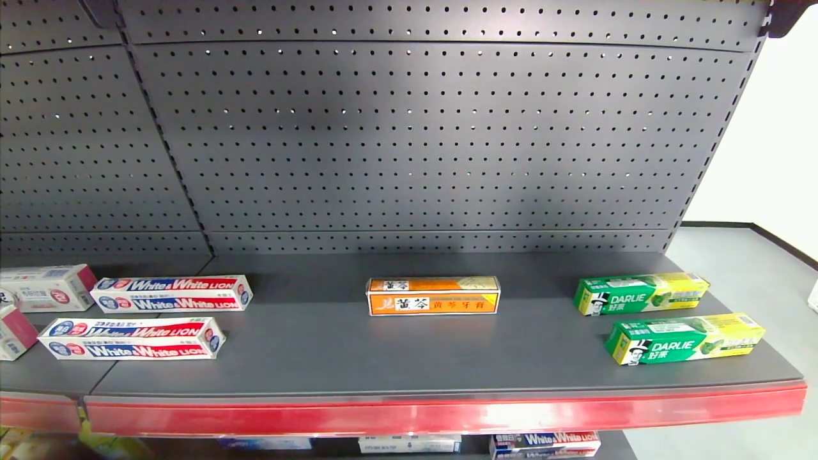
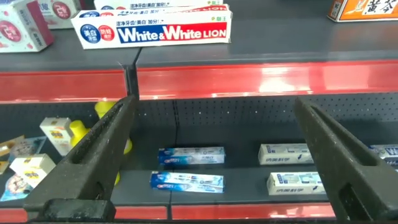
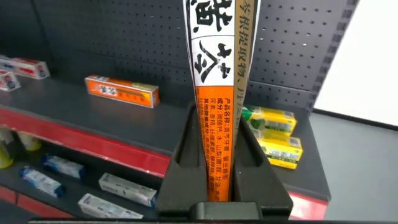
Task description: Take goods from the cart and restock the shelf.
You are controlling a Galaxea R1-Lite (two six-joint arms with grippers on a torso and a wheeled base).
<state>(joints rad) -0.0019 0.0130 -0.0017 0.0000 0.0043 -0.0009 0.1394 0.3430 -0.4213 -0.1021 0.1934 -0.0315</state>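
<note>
An orange toothpaste box (image 1: 432, 295) lies alone in the middle of the grey shelf (image 1: 358, 358); the right wrist view shows it too (image 3: 122, 91). A matching orange box (image 3: 214, 93) stands on end in my right gripper (image 3: 214, 146), which is shut on it in front of the shelf, off to its right. My left gripper (image 2: 214, 124) hangs open with nothing between its fingers, facing the red shelf edge (image 2: 261, 78) and the lower tier.
Two red-and-white boxes (image 1: 131, 338) and pink-white boxes (image 1: 45, 287) lie at the shelf's left. Two green boxes (image 1: 684, 338) lie at its right. The lower shelf holds blue-white boxes (image 2: 189, 155) and yellow bottles (image 2: 81, 134). Bare shelf surrounds the orange box.
</note>
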